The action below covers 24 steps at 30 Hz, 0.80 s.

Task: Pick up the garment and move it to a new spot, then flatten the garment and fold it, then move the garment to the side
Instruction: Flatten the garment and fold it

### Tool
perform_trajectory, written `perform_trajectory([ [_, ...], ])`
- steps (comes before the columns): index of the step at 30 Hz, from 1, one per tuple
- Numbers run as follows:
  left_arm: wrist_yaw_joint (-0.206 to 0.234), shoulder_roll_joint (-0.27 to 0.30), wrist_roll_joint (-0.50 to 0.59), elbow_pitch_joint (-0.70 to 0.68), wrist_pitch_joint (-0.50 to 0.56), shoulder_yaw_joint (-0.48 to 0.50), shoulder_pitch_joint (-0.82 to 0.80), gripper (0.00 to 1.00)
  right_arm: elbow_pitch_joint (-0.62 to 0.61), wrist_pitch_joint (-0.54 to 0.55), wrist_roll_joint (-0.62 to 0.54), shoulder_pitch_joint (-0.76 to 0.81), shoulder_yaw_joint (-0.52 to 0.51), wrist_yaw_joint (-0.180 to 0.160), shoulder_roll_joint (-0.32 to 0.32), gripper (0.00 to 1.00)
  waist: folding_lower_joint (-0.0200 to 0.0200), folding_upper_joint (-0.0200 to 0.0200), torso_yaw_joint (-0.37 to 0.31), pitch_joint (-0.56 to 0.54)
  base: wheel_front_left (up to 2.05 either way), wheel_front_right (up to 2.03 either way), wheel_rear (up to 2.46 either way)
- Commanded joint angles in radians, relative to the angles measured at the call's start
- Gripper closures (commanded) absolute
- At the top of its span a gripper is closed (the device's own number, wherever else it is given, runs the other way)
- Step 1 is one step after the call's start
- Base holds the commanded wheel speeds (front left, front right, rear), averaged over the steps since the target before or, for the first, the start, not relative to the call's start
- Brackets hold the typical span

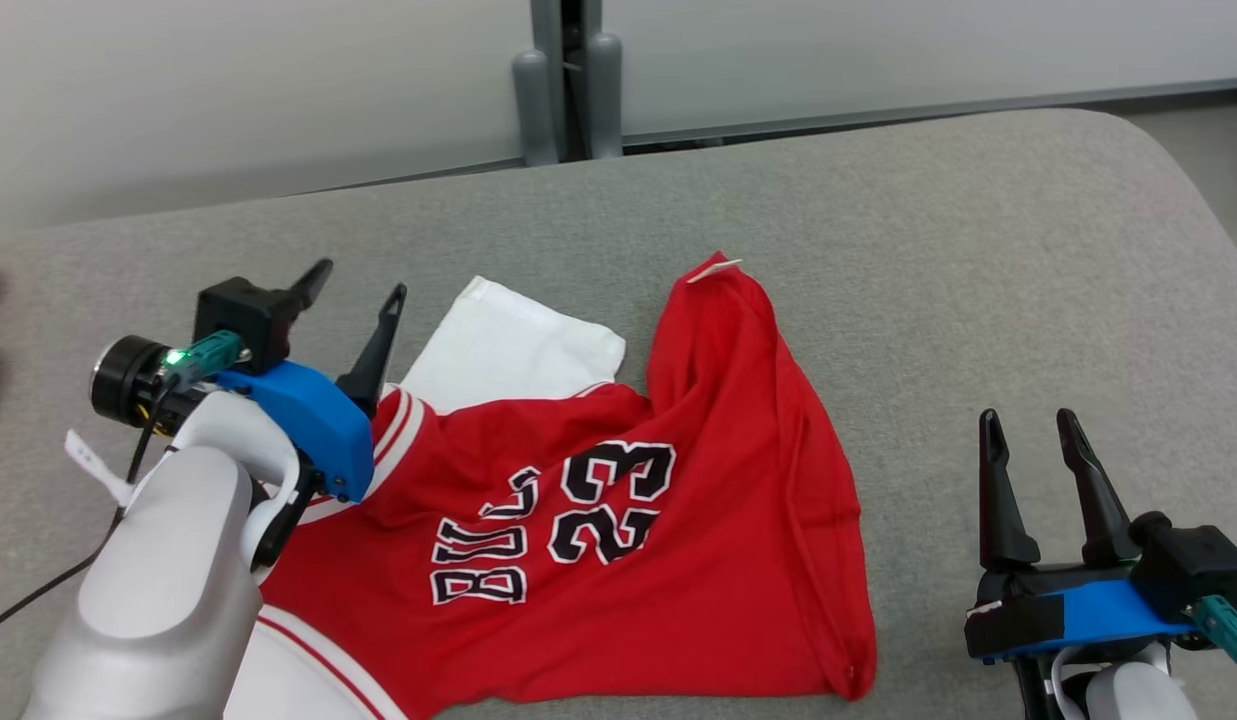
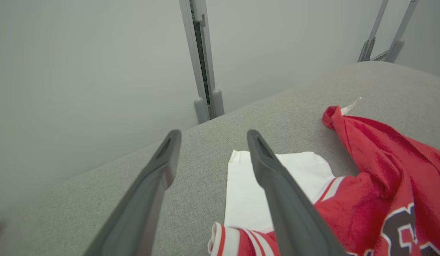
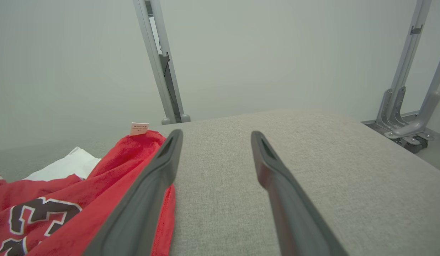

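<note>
A broad grey fabric-covered padded surface (image 1: 878, 220), rounded at its 2 o'clock corner, is backed by plain pale grey wall panels (image 1: 228, 90), between which a grey metal upright post with two rounded feet (image 1: 568, 90) is set at 12 o'clock, and smooth grey floor (image 1: 1218, 150) is seen at 2 o'clock.

**Garment mid-table, a gripper on each side**

Garment (image 1: 618, 560) lies spread on table (image 1: 928, 230), from centre toward 6 o'clock. Sleeve (image 1: 518, 345) sticks out at its 11 o'clock, tag (image 1: 715, 268) at its 12 o'clock tip. Left gripper (image 1: 360, 278) over garment's 9 o'clock edge, just beside sleeve. Right gripper (image 1: 1029, 416) at table's 4 o'clock, apart from garment. Post (image 1: 568, 90) behind table, 12 o'clock.
</note>
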Motion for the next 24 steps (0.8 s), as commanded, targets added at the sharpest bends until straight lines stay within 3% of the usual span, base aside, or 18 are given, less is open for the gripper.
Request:
perform_trajectory([
  [1,-0.005,0.011,-0.013,0.045,0.028,-0.031,-0.028,0.00,0.003,-0.001,0.005,-0.015,0.003,0.000,0.003,0.00,0.0000,0.0000,-0.026,0.019,0.00,0.00,0.00],
  [15,-0.006,0.069,-0.271,0.243,0.282,-0.322,-0.073,0.00,-0.003,-0.001,0.007,-0.035,-0.004,0.000,0.009,0.00,0.0000,0.0000,-0.059,0.052,0.00,0.00,0.00],
  [21,-0.006,0.083,-0.334,0.258,0.307,-0.400,-0.083,0.00,-0.002,-0.001,0.004,-0.043,-0.004,0.000,0.011,0.00,0.0000,0.0000,-0.053,0.064,0.00,0.00,0.00],
  [23,-0.006,0.088,-0.346,0.262,0.285,-0.414,-0.096,0.73,-0.002,-0.001,0.006,-0.050,-0.002,0.000,0.011,0.00,0.0000,0.0000,-0.052,0.070,0.00,0.00,0.00],
  [24,-0.006,0.090,-0.349,0.264,0.267,-0.420,-0.107,1.00,-0.003,-0.001,0.007,-0.053,0.000,0.000,0.011,0.00,0.0000,0.0000,-0.052,0.072,0.00,0.00,0.00],
])
